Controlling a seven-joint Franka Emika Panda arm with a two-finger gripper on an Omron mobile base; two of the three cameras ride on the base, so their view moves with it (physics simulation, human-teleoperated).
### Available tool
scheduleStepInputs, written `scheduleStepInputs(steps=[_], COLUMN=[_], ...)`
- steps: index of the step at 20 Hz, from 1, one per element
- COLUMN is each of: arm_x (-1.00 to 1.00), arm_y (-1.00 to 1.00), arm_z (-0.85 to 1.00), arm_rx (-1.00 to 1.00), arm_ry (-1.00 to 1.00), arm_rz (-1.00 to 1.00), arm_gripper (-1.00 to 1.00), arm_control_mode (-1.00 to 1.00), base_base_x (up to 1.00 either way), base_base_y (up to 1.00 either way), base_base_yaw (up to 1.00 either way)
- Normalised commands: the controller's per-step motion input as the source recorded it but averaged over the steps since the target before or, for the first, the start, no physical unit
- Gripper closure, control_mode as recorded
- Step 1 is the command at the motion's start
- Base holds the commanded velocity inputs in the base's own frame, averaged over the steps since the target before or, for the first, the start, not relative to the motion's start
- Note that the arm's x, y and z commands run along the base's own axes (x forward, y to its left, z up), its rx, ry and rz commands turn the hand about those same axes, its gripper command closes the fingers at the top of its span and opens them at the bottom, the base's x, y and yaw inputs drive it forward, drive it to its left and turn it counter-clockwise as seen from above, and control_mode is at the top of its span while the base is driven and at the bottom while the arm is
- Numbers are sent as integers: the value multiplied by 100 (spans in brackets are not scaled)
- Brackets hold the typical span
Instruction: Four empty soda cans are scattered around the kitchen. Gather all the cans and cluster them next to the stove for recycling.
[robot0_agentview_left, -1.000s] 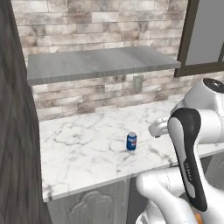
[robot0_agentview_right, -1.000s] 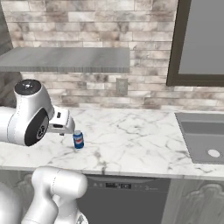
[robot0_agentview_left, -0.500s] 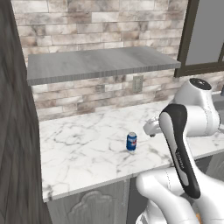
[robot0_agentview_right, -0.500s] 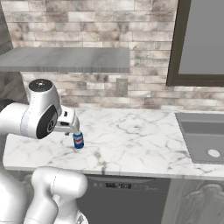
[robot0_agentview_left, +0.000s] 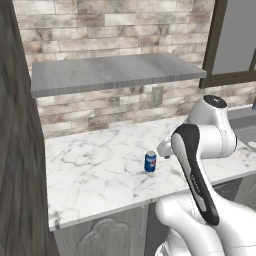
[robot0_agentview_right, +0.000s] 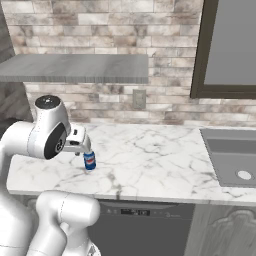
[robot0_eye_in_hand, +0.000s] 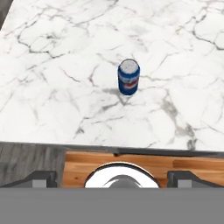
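A blue soda can (robot0_agentview_left: 150, 162) with a white and red mark and a silver top stands upright on a white marble worktop (robot0_agentview_left: 95, 175), roughly midway between its front edge and the brick back wall. Nothing else stands near the can.

The white robot arm (robot0_agentview_left: 197, 165) rises in front of the worktop, with its hand just beside the can and a little above it. In the right base view the hand sits at the can's (robot0_agentview_right: 89, 161) upper left, close to it but not touching.

In the hand view the can (robot0_eye_in_hand: 128, 77) is seen from above, near the middle of the marble surface (robot0_eye_in_hand: 52, 65). The two dark fingers (robot0_eye_in_hand: 41, 178) show at the bottom corners of that view, spread as wide apart as they go, with nothing held between them.

A grey shelf (robot0_agentview_left: 115, 72) hangs on the brick wall above the worktop. A grey sink (robot0_agentview_right: 232, 160) is set into the worktop well to the right of the can. A wall outlet (robot0_agentview_right: 139, 99) sits on the bricks behind.
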Motion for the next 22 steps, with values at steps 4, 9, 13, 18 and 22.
scheduleStepInputs(steps=[4,9,13,18,22], arm_x=[5,23,36,34,34], arm_y=[0,0,3,0,1], arm_z=[-18,-2,-7,-21,-22], arm_rx=[-4,0,0,0,0], arm_ry=[0,0,3,3,3], arm_rz=[0,0,0,0,0], arm_gripper=[-100,-100,-100,-100,-100], arm_control_mode=[-100,-100,-100,-100,-100], base_base_x=[0,0,0,0,0], base_base_y=[0,0,0,0,0], base_base_yaw=[0,0,0,0,0])
